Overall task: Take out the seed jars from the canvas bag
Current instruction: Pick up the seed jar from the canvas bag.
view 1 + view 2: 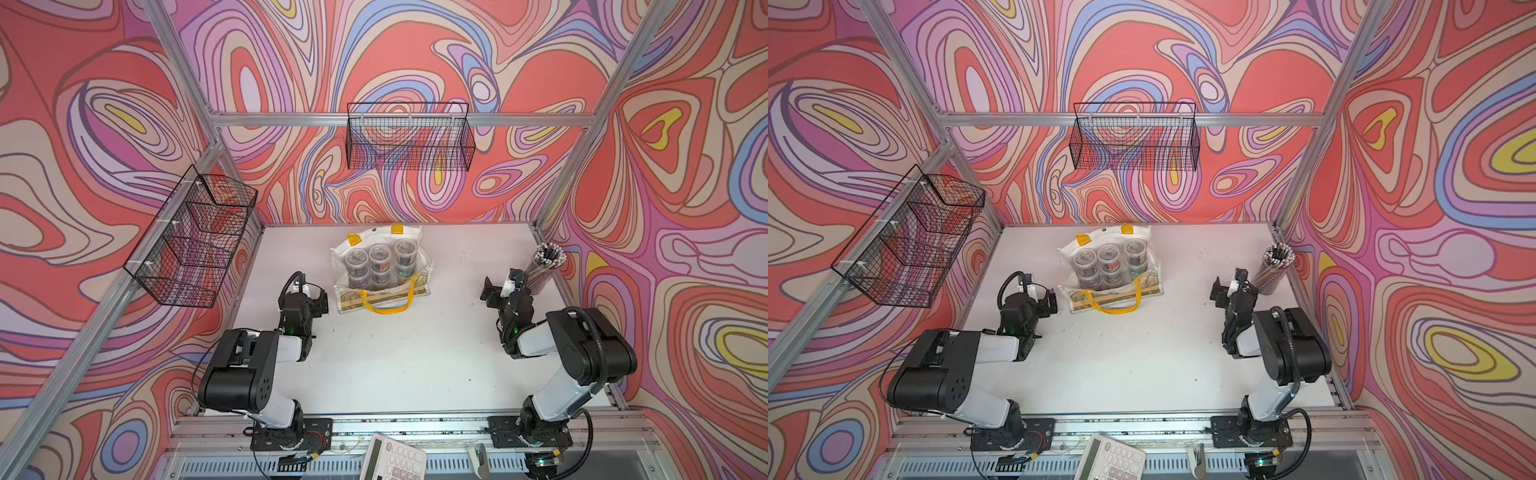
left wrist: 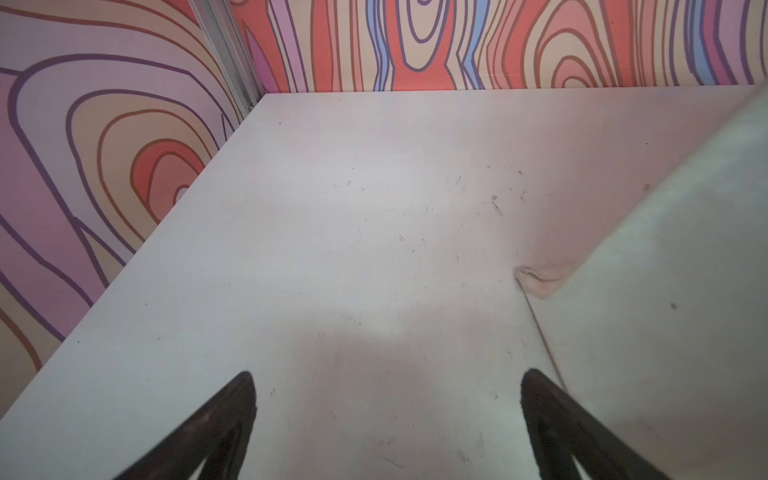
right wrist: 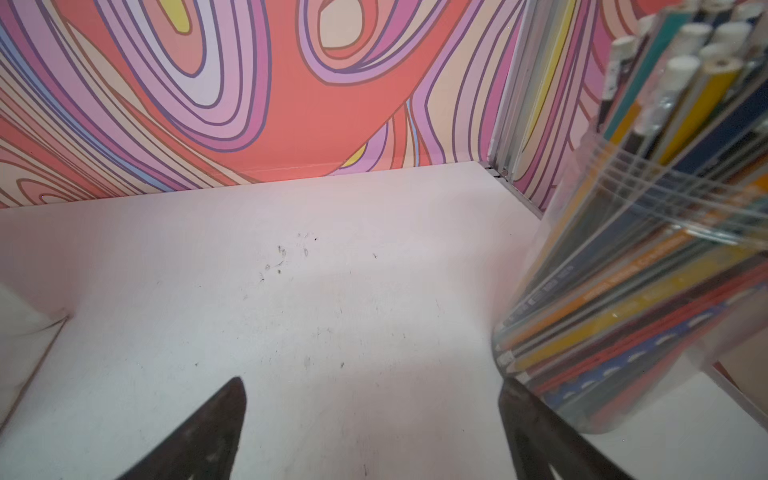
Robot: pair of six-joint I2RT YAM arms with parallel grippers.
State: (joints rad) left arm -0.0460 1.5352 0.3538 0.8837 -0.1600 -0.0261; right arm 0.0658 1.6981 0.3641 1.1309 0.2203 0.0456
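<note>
Six seed jars (image 1: 380, 252) show inside one canvas bag (image 1: 415, 235) on the worktop (image 1: 395, 353); left gripper (image 2: 386, 376) and right gripper (image 3: 370, 380) both gape, empty.

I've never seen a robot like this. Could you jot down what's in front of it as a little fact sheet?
Bag: canvas bag stands upright at the far middle of the table
Jars: seed jars all inside the bag, none taken out yet
Left arm: left gripper open, empty, beside the bag
Right arm: right gripper open, empty, close to the cup of pencils
Elsewhere: wire basket on the back rail; calculator at the near edge
</note>
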